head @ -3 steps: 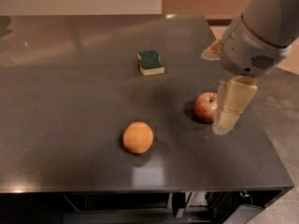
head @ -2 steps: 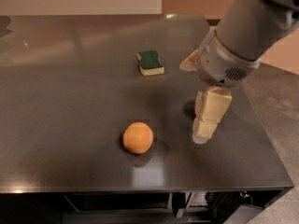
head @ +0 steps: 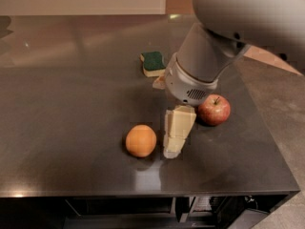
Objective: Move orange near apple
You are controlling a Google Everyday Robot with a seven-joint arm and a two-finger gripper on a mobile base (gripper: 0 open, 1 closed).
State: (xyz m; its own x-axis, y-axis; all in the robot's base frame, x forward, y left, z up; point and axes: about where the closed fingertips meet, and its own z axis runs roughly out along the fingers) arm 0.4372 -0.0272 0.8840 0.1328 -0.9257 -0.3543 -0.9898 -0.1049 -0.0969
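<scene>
Since the earlier frames, the tool (head: 173, 149) has shifted leftward across the table (head: 71, 128), away from the apple (head: 214, 109) and toward the orange (head: 141, 140). The apple, hidden behind the tool a moment ago, is now in full view. Orange, apple and sponge (head: 153, 63) are noted in the same positions as before. Current state: the tool, cream-coloured, points downward with its tip raised above the table surface, just beside the orange on that fruit's right side. Contact between tool and orange cannot be confirmed, though any gap is narrow. The tool is open. The orange rests on the dark table toward the front edge, with a faint reflection on the surface below it. The apple, red with yellowish speckling and a short dark stem pointing up, sits on the table to the right of the tool and slightly farther back. It is near the tool's upper part and apart from the orange, and the tool stands between the two fruits. The sponge, green on top over a yellow base, lies farther back on the table, close to the grey wrist housing (head: 190, 85) of the arm (head: 248, 18), which enters from the upper right.
</scene>
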